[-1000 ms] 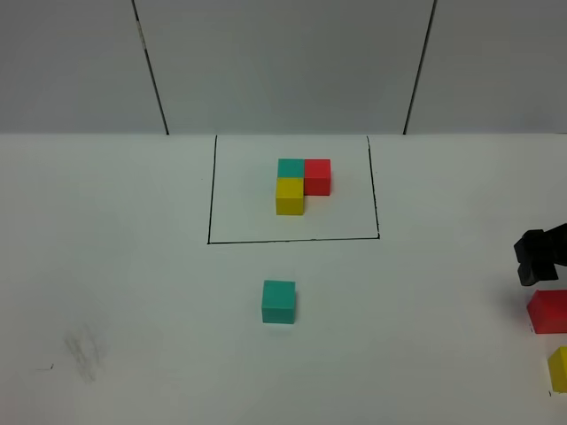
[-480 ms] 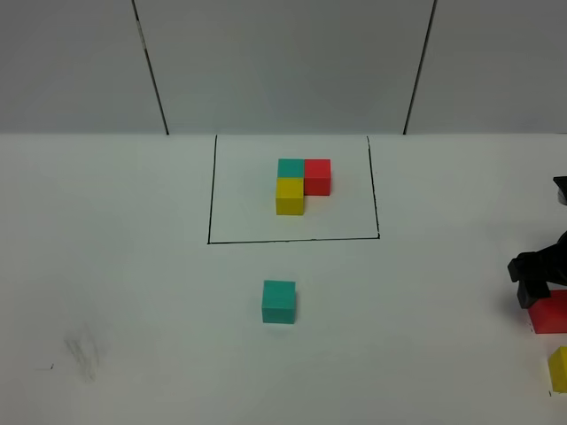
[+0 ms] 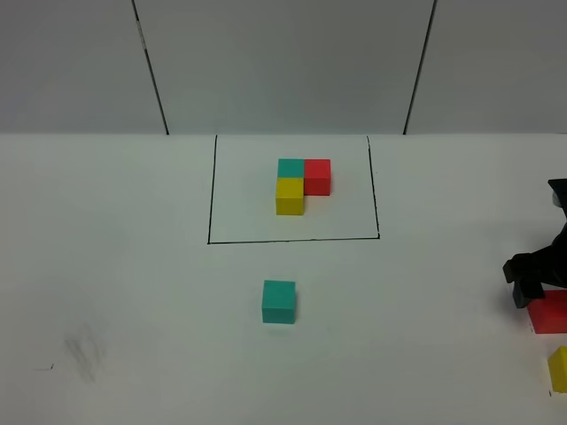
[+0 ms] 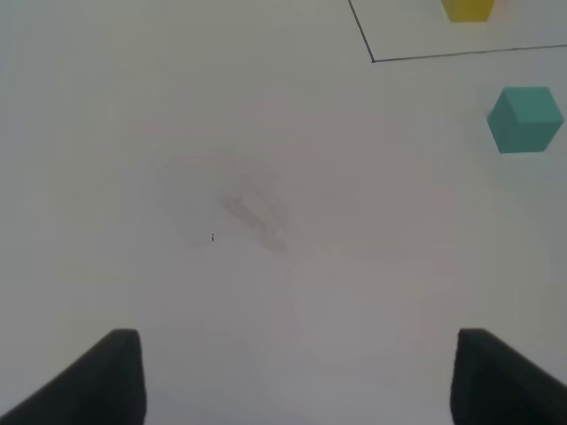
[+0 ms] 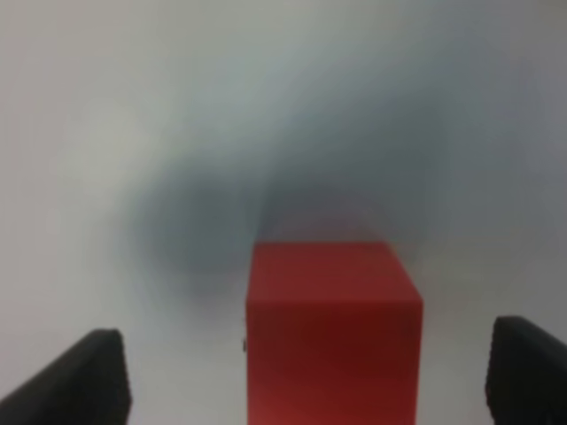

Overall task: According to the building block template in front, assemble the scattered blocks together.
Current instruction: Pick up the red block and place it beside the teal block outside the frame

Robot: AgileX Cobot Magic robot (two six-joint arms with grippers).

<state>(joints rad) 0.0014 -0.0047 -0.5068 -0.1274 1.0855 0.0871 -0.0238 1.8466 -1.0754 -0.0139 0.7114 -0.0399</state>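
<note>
Far across the table [image 3: 106,266], your template [image 3: 302,183] sits inside its black outline [image 3: 292,240]: teal and red side by side, yellow in front of the teal. Nearer you, the loose teal cube [image 3: 278,301] stands alone mid-table, while the red cube [image 3: 551,312] and yellow cube [image 3: 559,368] lie apart at the right edge. Your right gripper [image 5: 306,381] straddles the red cube, jaws released, with gaps on both sides. Your left gripper [image 4: 306,376] hangs with jaws spread by a grey smudge [image 4: 252,212].
</note>
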